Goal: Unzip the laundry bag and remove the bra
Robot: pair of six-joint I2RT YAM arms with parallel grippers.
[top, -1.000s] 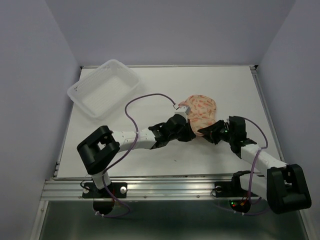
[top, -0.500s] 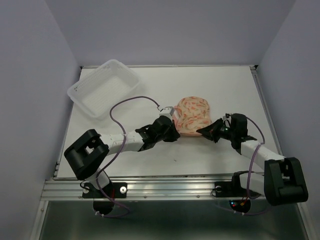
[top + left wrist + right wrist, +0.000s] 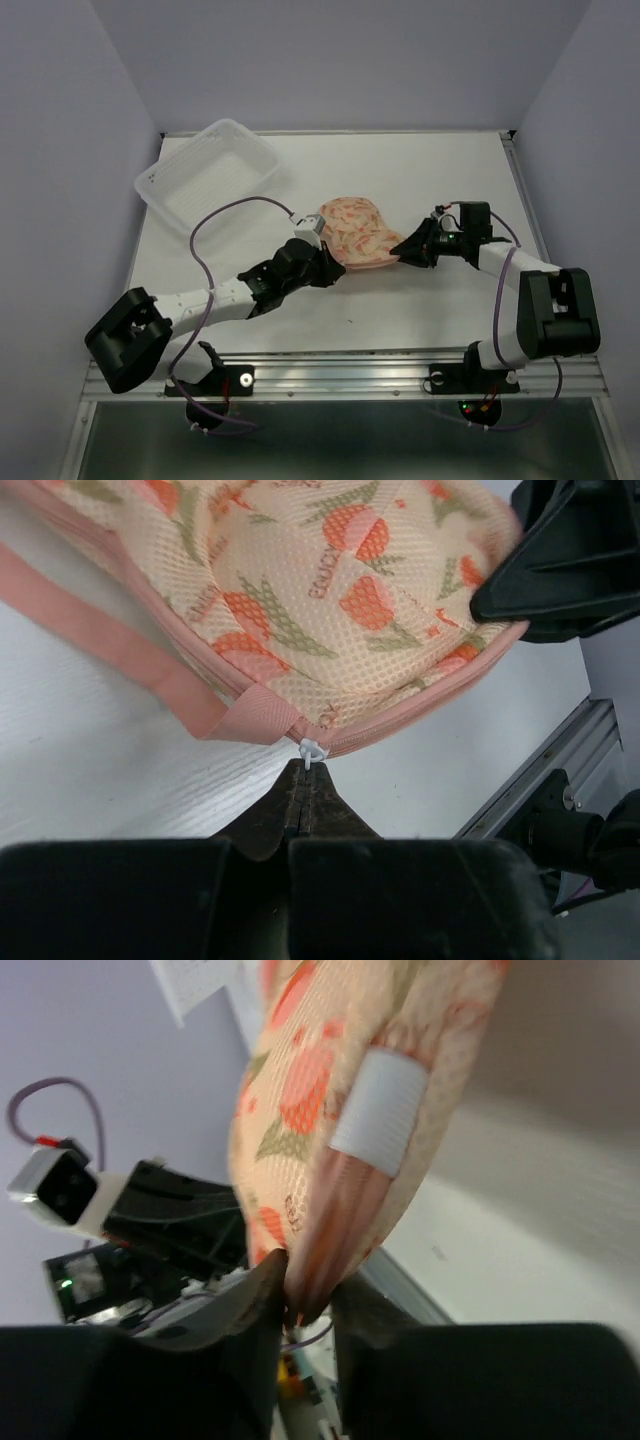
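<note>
Laundry bag (image 3: 355, 232) on desk (image 3: 420, 170) centre. Left gripper (image 3: 305, 780) clenched on zip pull (image 3: 312, 750); right gripper (image 3: 305, 1300) pinching bag's opposite edge. Zip looks closed, bra unseen: unzipping and removal both left.

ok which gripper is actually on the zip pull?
The left gripper: it is shut on the small white zip pull. The right gripper only clamps the pink edge of the laundry bag at the opposite end.

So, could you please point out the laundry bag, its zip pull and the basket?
laundry bag (image 3: 352, 230): top view, middle of its printed face.
zip pull (image 3: 313, 749): left wrist view, white tab at the pink edging.
basket (image 3: 208, 185): top view, bare floor.
</note>
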